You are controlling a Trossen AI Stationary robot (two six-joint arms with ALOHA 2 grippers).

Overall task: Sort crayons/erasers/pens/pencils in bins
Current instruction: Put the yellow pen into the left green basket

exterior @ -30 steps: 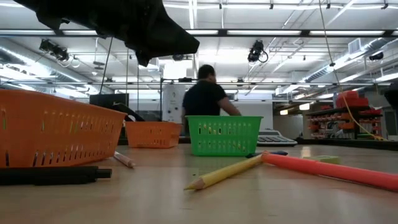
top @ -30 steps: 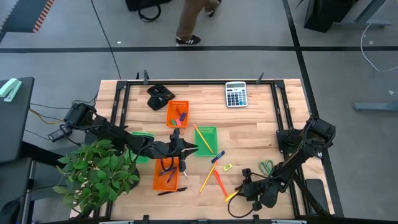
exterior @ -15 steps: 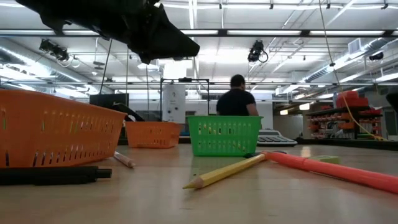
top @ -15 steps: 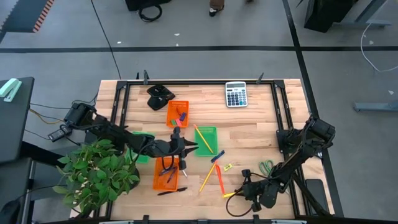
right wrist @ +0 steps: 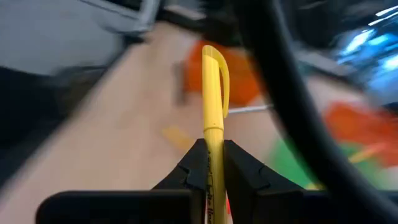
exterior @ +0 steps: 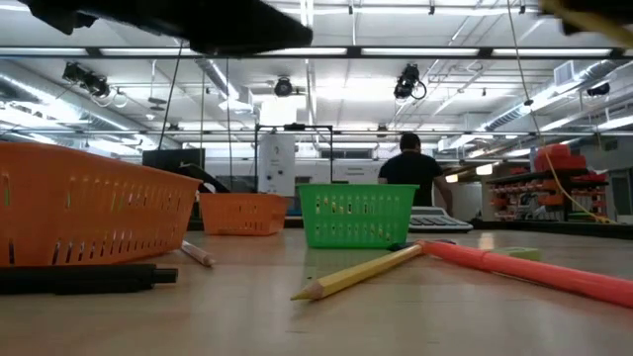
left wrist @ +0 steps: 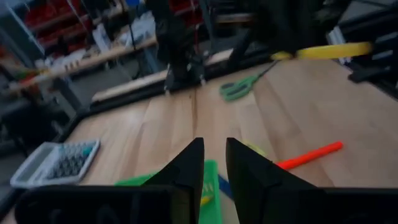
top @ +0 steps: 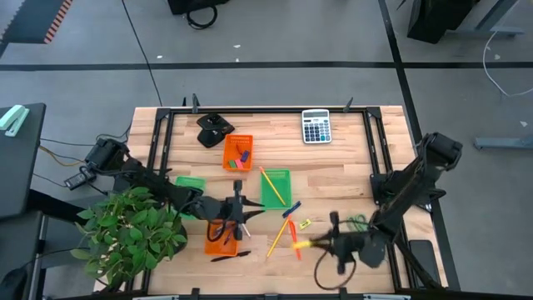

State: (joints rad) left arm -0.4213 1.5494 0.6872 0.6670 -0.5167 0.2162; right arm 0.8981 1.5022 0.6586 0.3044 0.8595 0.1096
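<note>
The right gripper (right wrist: pixel 210 163) is closed on a slim yellow pen (right wrist: pixel 213 106), a smooth plastic stick with a rounded cap and a clip, which stands out forward between the two dark fingers. In the high view this gripper (top: pixel 326 244) hangs near the front edge of the wooden table (top: pixel 341 167), and the yellow pen (top: pixel 305 245) points from it toward the middle. Just beside the pen's tip lie a thick red pen (top: pixel 293 241) and a long thin yellow pencil (top: pixel 277 237), close together on the pale planks; a little farther is a small yellow eraser (top: pixel 305 223) and a blue pen (top: pixel 291 209). Green-handled scissors (top: pixel 357 222) lie near the right arm, partly under it. Farther on stands a green bin (top: pixel 276 187) with slotted plastic walls, a pencil leaning across it. The left gripper (left wrist: pixel 211 163) has its fingers nearly together with a narrow gap and nothing between them; it hovers over an orange bin (top: pixel 221 237), whose inside it partly hides. Another orange bin (top: pixel 238 152) with small erasers stands farther back, a second green bin (top: pixel 190 193) is half covered by the left arm, and a grey calculator (top: pixel 316 127) lies at the far edge. A leafy plant (top: pixel 129 229) stands at the table's left front corner. In the low view a person (exterior: pixel 411 176) is seen in the room behind.
</note>
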